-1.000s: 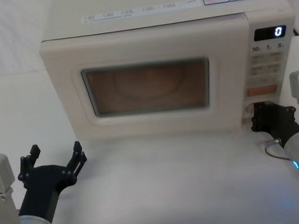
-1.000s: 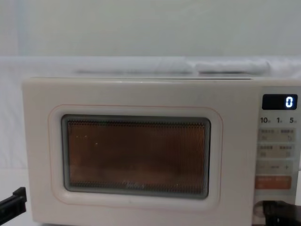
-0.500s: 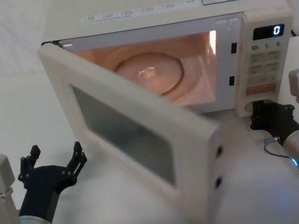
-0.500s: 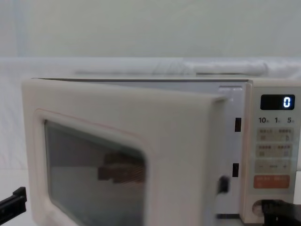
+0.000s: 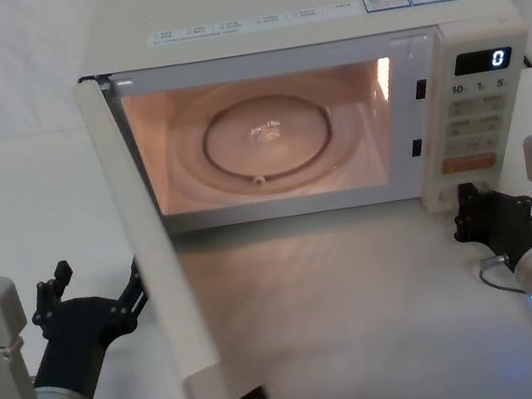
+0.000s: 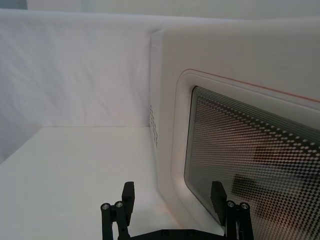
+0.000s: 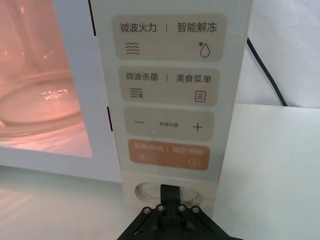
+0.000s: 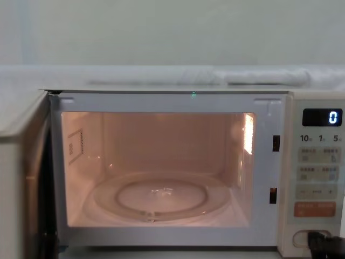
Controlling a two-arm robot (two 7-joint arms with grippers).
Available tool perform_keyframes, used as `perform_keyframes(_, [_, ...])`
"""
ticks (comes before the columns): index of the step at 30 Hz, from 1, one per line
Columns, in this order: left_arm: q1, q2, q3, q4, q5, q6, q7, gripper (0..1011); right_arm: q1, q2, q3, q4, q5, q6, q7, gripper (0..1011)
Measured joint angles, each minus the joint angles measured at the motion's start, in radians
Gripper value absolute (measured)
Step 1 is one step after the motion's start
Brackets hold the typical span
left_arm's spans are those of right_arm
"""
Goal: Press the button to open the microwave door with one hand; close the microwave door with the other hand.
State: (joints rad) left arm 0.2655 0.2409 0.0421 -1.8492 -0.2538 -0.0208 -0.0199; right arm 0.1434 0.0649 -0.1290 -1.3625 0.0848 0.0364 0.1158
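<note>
Microwave door (image 5: 172, 306) swung wide, cavity lit. Right gripper (image 7: 171, 192) apparently touching the button (image 7: 150, 190), fingers together. Left gripper (image 6: 173, 197) spread, beside door.

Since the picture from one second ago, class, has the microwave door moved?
Yes. The microwave door was flush against the oven front; now it has swung out to the robot's left, away from the control panel, exposing the lit cavity.
</note>
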Motion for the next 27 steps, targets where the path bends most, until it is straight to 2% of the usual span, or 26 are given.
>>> perform_keyframes(10, [0.0, 0.0, 0.0, 0.0, 0.0, 0.0, 0.0, 1001, -0.038, 0.009, -0.001, -0.048, 0.0, 0.018, 0.002, 0])
perform_keyframes(27, [0.0, 0.0, 0.0, 0.0, 0.0, 0.0, 0.0, 1001, -0.159, 0.051, -0.009, -0.231, 0.01, 0.067, 0.025, 0])
